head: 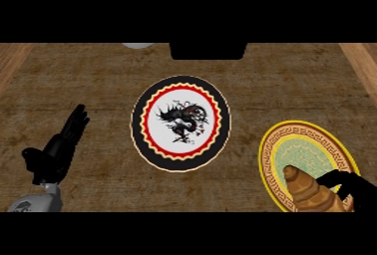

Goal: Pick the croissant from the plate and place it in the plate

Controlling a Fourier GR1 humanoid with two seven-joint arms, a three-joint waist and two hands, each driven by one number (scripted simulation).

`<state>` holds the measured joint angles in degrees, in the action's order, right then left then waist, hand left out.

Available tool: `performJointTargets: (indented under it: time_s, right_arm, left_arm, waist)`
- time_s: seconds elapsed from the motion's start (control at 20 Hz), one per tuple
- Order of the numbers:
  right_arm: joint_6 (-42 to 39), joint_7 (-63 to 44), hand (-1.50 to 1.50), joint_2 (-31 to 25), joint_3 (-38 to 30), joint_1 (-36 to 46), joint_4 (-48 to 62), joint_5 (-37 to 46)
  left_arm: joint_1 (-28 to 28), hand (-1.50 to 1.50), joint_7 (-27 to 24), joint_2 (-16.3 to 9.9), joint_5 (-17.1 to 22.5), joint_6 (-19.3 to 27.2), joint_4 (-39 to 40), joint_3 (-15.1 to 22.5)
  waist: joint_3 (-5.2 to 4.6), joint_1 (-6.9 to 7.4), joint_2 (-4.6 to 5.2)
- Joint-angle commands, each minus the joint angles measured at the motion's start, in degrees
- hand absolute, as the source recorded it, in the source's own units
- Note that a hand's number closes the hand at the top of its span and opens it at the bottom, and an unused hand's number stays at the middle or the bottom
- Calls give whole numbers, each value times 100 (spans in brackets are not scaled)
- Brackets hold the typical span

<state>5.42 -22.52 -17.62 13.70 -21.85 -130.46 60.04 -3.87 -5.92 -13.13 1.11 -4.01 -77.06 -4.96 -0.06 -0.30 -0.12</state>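
Early yet: the croissant [313,193] lies on the yellow plate [274,144] at five o'clock, right hand [350,186] curling around it, unlifted; the black dragon plate [145,102] at centre waits; left hand [60,145], at eight o'clock, rests straight-fingered

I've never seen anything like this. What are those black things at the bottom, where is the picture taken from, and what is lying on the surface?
You are looking steeply down at a brown counter, as if through the robot's own eyes. The black shapes are its two hands, the left on a grey forearm that comes in from the lower edge. The left hand is open, fingers straight, resting at the left and holding nothing. The right hand is at the lower right, its fingers curled round a brown croissant. The croissant lies on a yellow-rimmed plate. In the middle is a second plate, black and red, with a dark dragon-like picture and nothing on it. The croissant has not yet reached it.
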Motion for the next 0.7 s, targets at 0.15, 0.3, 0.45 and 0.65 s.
performJointTargets:
  time_s: [0.15,0.3,0.45,0.65]
  right_arm:
    - [-577,-626,150,477,561,731,-718,652]
    - [-941,-1041,150,761,1035,1264,-724,1044]
    - [-1339,-1128,150,1001,549,2531,180,586]
    - [-1885,-1511,150,1516,807,3355,600,725]
  left_arm:
    - [-38,0,-22,-8,-40,-85,50,-55]
    - [-40,0,-342,-19,8,-237,366,-132]
    - [401,0,-138,115,-106,-106,-434,72]
    - [227,0,-279,124,-176,-98,95,-19]
  waist:
    - [3,30,10]
    - [0,36,13]
    - [3,108,16]
    - [1,72,18]
